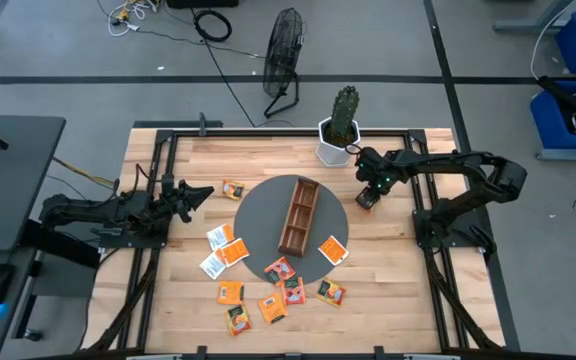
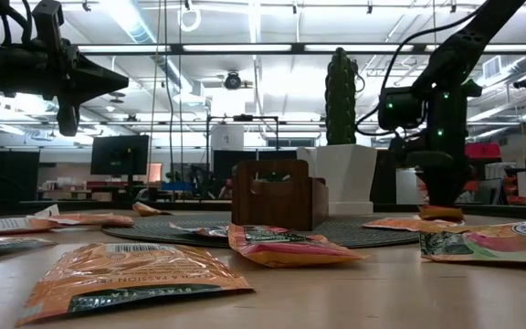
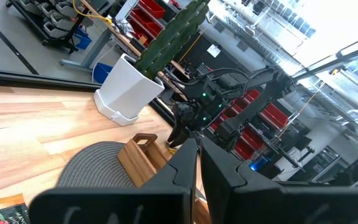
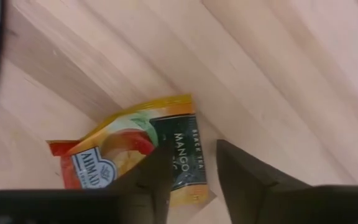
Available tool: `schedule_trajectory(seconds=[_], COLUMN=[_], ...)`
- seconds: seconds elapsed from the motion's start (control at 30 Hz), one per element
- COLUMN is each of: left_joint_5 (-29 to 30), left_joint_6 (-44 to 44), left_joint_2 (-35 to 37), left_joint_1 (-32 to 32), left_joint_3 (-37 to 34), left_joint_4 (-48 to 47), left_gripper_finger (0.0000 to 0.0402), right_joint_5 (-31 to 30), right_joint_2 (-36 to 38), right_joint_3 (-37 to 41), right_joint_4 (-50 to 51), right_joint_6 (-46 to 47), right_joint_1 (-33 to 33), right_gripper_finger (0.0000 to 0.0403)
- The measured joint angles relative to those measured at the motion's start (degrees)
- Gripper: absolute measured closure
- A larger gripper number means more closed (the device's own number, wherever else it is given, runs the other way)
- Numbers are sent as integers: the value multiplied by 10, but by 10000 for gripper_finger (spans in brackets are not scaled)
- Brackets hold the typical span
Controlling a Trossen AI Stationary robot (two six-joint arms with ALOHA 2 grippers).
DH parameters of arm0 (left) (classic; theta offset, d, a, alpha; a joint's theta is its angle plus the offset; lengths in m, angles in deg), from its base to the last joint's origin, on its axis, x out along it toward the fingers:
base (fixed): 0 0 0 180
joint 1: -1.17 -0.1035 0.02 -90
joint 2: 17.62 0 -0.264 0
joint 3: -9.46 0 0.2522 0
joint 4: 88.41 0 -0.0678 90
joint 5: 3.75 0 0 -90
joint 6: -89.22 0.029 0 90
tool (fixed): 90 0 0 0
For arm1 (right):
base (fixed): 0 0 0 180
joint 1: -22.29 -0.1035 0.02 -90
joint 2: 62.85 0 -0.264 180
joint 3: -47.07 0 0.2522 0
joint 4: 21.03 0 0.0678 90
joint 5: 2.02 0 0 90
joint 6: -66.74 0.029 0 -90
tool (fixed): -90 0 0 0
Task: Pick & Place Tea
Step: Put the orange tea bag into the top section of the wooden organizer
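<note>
Left gripper [image 1: 204, 193] hangs with its fingers pressed together, well off to the left of the round grey mat [image 1: 258, 215], while the right gripper [image 1: 367, 199] is down over one tea sachet [image 4: 135, 149] just off the mat's right edge, fingers straddling its dark end and part-way closed. Honestly that flat sachet could just slide or buckle out, since there's barely any edge to bite. It lies flat, long axis roughly across the plank grain, dark end toward the fingers and red end away.
</note>
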Motion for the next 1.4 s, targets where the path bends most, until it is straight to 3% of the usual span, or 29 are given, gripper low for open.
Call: schedule_trajectory(seconds=[0.23,0.63,0.87,1.1,1.4], left_joint_5=[0,0,0,8,19], left_joint_6=[0,-5,-96,-106,-122], left_joint_2=[0,0,0,0,-4], left_joint_1=[0,0,0,0,0], left_joint_3=[0,0,0,0,4], left_joint_4=[0,1,3,38,61], left_gripper_finger=[376,376,376,376,360], right_joint_5=[18,17,13,-15,-38], right_joint_2=[1,45,122,165,167], right_joint_3=[0,1,-5,-53,-116], right_joint_4=[-2,24,39,68,48], right_joint_6=[2,4,14,15,16], right_joint_1=[-1,-32,-57,-93,-156], right_gripper_finger=[395,401,402,402,403])
